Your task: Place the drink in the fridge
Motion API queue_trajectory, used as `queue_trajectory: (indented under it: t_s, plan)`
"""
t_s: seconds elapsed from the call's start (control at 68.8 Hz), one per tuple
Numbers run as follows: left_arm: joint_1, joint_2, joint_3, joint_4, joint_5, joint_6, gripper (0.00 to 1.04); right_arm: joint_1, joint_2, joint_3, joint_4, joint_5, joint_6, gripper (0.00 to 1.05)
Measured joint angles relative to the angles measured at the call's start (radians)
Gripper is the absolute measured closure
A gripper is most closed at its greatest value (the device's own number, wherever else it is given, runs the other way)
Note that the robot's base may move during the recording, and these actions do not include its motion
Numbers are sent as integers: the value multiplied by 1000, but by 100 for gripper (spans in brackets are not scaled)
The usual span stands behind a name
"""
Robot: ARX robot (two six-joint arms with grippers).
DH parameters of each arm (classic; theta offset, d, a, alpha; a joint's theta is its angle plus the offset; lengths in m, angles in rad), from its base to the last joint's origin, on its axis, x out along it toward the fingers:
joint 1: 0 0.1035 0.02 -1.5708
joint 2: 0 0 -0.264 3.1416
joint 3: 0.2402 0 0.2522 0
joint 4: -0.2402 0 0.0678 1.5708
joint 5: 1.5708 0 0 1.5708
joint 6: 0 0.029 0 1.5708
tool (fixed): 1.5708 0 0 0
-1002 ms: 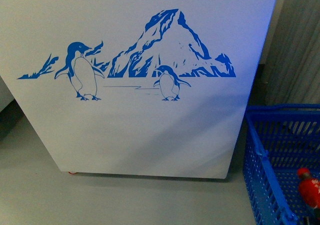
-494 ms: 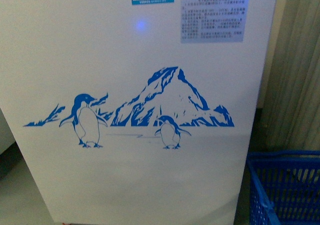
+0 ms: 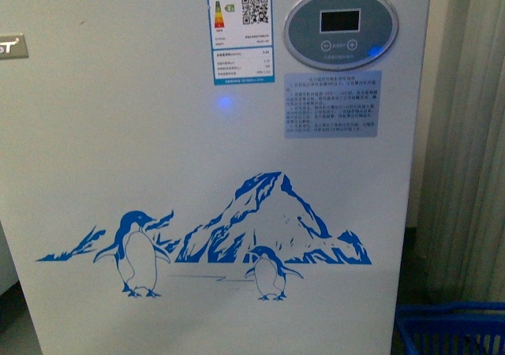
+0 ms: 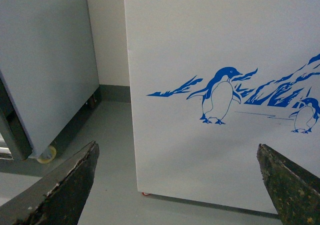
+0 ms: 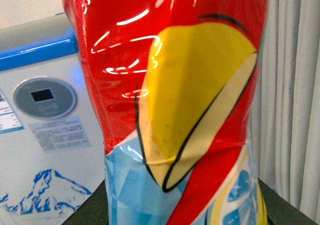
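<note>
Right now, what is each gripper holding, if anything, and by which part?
The right gripper grips the drink around its labelled body, with dark fingers on either side. The left gripper is open, holding nothing.

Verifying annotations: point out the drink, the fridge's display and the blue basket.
drink (image 5: 170, 110): right wrist view, yellow patch of its label.
fridge's display (image 3: 341, 28): front view, centre of the oval grey panel.
blue basket (image 3: 458, 311): front view, top rim.
</note>
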Motion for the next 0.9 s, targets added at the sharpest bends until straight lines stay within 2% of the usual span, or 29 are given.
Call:
queue_trajectory:
  t_s: [0.189,0.901]
  plan:
    - [0,0,0,0,0,0,8,26,-51,-35,-15,-24,0,64]
    - [0,0,0,0,-1,0,8,25,-51,-48,-16,-11,0,64]
